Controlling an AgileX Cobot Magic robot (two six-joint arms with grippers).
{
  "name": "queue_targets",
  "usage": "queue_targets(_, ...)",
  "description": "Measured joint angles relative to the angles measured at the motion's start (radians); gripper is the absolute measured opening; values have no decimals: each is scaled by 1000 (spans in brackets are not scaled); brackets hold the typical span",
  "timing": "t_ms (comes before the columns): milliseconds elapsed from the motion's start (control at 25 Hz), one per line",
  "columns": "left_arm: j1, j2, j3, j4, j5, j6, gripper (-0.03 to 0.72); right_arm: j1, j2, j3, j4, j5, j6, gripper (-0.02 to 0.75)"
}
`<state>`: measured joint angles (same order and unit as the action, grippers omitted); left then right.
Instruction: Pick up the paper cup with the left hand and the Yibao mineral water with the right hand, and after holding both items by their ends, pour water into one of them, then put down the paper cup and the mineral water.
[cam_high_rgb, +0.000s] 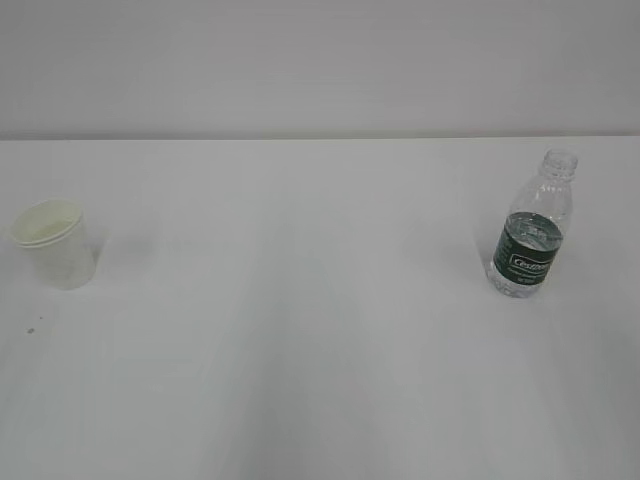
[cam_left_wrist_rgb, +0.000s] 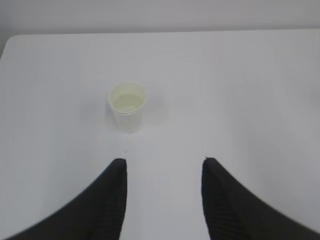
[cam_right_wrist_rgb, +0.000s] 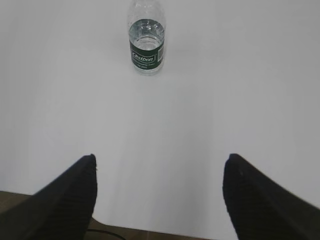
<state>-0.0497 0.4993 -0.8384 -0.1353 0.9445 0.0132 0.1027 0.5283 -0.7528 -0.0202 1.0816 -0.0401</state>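
The paper cup (cam_high_rgb: 56, 244) stands upright at the left of the white table, cream-white with a rolled rim; in the left wrist view the paper cup (cam_left_wrist_rgb: 128, 106) looks empty inside. My left hand (cam_left_wrist_rgb: 164, 162) hovers short of it, open, nothing between its black fingers. The Yibao mineral water (cam_high_rgb: 530, 228) stands upright at the right, uncapped, with its dark green label; in the right wrist view the same bottle (cam_right_wrist_rgb: 146, 41) is far ahead. My right hand (cam_right_wrist_rgb: 160, 159) is wide open and empty, back near the table's front edge. Neither hand appears in the exterior view.
The white table (cam_high_rgb: 320, 330) runs back to a pale wall (cam_high_rgb: 320, 60). A tiny dark speck (cam_high_rgb: 30, 331) lies in front of the cup. Below the table's front edge (cam_right_wrist_rgb: 150, 231) a brown floor and a dark cable show.
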Motion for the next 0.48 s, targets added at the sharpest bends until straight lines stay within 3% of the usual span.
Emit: queue_targets(480, 0, -56, 0, 0, -51, 0, 341, 0, -71, 0, 0, -58, 0, 589)
